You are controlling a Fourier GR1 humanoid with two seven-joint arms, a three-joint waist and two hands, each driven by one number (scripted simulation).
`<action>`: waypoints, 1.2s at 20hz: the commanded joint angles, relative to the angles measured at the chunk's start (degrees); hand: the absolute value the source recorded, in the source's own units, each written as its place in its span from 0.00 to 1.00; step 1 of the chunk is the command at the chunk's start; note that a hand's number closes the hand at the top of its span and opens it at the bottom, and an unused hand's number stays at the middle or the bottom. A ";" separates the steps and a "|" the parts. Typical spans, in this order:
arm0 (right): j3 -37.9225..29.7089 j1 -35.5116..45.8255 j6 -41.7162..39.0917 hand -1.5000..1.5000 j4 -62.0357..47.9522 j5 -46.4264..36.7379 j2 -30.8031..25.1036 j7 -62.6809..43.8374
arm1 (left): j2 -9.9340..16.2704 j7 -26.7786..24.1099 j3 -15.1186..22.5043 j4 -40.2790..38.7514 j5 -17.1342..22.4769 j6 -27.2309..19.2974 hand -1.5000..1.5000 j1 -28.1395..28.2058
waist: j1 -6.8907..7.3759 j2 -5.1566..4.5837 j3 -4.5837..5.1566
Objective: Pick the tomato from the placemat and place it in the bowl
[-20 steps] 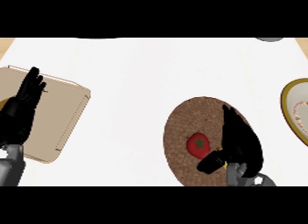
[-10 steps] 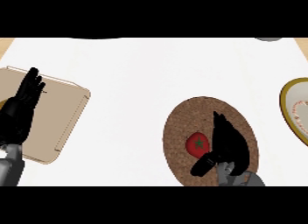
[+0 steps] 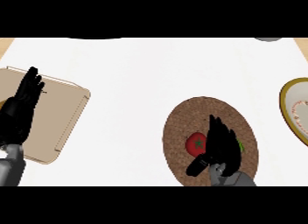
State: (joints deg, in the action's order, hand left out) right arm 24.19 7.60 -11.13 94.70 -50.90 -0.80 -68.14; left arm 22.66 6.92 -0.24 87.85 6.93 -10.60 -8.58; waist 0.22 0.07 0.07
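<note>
My right hand (image 3: pixel 222 146) hovers over the placemat (image 3: pixel 182 131), fingers (image 3: pixel 216 131) straight and apart, holding nothing. The tomato (image 3: pixel 195 143) lies just beside them at 9 o'clock; the bowl (image 3: pixel 303 114) waits toward 2 o'clock. My left hand (image 3: pixel 18 111) rests open, far at 9 o'clock.

tomato (image 3: pixel 196 143) on placemat (image 3: pixel 182 131), bowl (image 3: pixel 302 114) right, tray (image 3: pixel 60 113) left

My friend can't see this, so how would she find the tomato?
Look for the round brown placemat on the white counter, right of the middle. The tomato lies on its left half, just left of the black right hand. It is the only red thing, with a green star on top.
</note>
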 commanded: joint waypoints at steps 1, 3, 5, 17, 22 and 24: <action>-0.49 -0.23 -0.84 0.00 0.72 0.53 0.76 -10.54 | -0.05 -2.58 -1.30 -1.88 0.81 2.20 0.50 1.24 | -0.23 -0.05 -0.03; -1.44 3.12 1.20 1.00 -4.64 4.47 0.76 -9.22 | -1.54 -1.03 0.41 -1.66 -1.77 -0.14 0.50 -0.98 | -0.01 -0.16 -0.07; -2.18 7.19 3.89 1.00 -8.78 7.12 0.75 -7.77 | -0.45 -0.55 -1.05 -0.87 -0.39 1.67 0.50 -0.42 | 0.36 -0.19 -0.07; -6.44 8.89 6.54 1.00 -14.35 0.30 0.46 2.05 | -3.49 -0.43 -2.31 -1.87 -3.31 1.66 0.50 -1.30 | -0.28 -0.09 -0.07; -10.56 13.96 3.72 1.00 -21.41 3.27 -8.34 18.96 | -2.90 0.85 -2.75 -1.28 -3.05 3.08 0.50 -2.12 | 0.20 -0.25 -0.11; -10.40 13.90 2.56 1.00 -22.68 4.37 -13.43 27.30 | -4.45 0.81 -1.58 0.21 -4.30 1.18 0.50 -1.17 | 0.37 -0.33 -0.14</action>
State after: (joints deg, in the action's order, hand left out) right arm 16.22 18.38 -6.73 77.48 -47.40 -7.12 -51.07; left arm 19.60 6.33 -2.87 87.43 4.08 -7.65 -8.52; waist 0.44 0.61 0.32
